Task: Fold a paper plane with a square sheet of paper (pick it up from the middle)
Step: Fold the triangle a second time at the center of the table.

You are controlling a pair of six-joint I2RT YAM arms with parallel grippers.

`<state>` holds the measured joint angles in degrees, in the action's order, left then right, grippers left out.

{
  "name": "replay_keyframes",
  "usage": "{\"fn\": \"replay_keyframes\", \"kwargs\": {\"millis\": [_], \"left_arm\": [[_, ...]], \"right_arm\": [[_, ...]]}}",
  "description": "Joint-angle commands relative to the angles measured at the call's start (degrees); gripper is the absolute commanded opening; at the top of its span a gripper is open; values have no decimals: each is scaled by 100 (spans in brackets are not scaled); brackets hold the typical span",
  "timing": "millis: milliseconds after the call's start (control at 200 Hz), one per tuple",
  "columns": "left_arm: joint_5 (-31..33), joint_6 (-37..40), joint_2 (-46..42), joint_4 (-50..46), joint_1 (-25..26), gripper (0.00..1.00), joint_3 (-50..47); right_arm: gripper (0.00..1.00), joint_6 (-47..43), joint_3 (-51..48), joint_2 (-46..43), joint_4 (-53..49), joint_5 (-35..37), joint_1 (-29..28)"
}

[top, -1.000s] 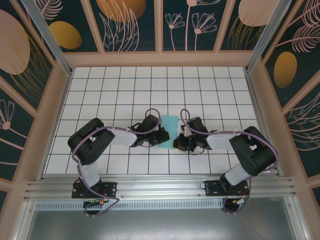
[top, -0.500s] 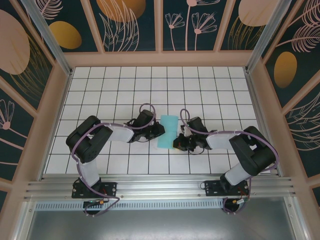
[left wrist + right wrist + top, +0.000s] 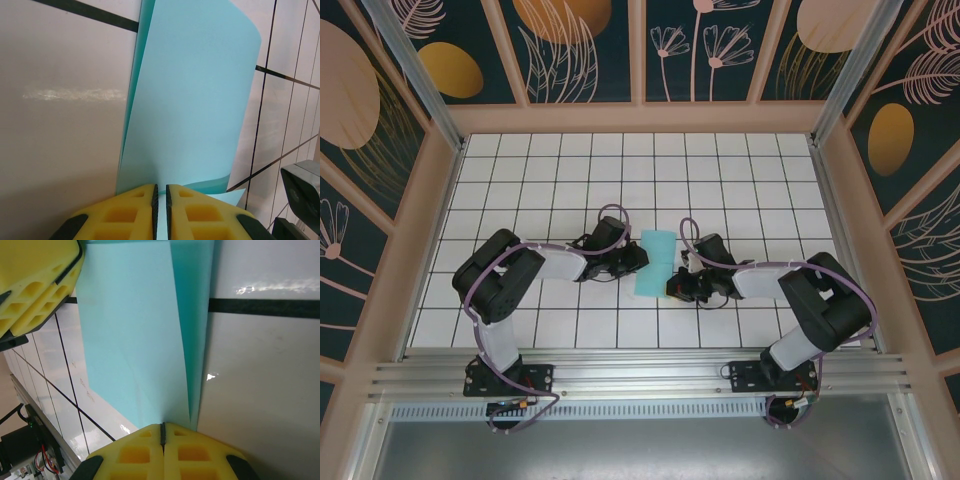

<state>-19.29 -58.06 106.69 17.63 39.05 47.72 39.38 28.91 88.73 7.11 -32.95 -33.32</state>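
Sheet of paper (image 3: 654,262): turquoise, folded over (top layer curling upward), lying flat near the middle of the tiled worktop (image 3: 570,170).
Left fingers (image 3: 125,215): nearly together, at the sheet's 9 o'clock edge.
Right fingers (image 3: 130,455): pressed tight together on the sheet's 5 o'clock corner.
Lie of sheet: long sides run roughly 12 to 6 o'clock, slightly tilted.

Matt, smooth turquoise paper (image 3: 190,100), glossy white tiles (image 3: 60,125) catching glare, yellow moulded plastic fingers (image 3: 145,436), bare metal rail (image 3: 640,375) near, pale wood frame (image 3: 640,118) far.
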Motion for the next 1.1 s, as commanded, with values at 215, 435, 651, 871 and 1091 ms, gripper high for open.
{"fn": "replay_keyframes", "kwargs": {"millis": [215,435,651,871,1091], "left_arm": [[488,374,173,-433,-270,18,247],[434,472,192,-595,-290,19,546],[127,399,-421,-365,-285,22,360],[-795,205,-678,563,-157,19,-147],[-1153,181,-220,985,-2,19,-298]], "right_arm": [[0,-88,-287,322,-992,814,-9],[0,-89,-289,300,-967,816,-8],[0,-44,-249,295,-911,806,-9],[0,-48,-162,316,-924,811,-8],[0,-34,-146,331,-914,807,-8]]}}
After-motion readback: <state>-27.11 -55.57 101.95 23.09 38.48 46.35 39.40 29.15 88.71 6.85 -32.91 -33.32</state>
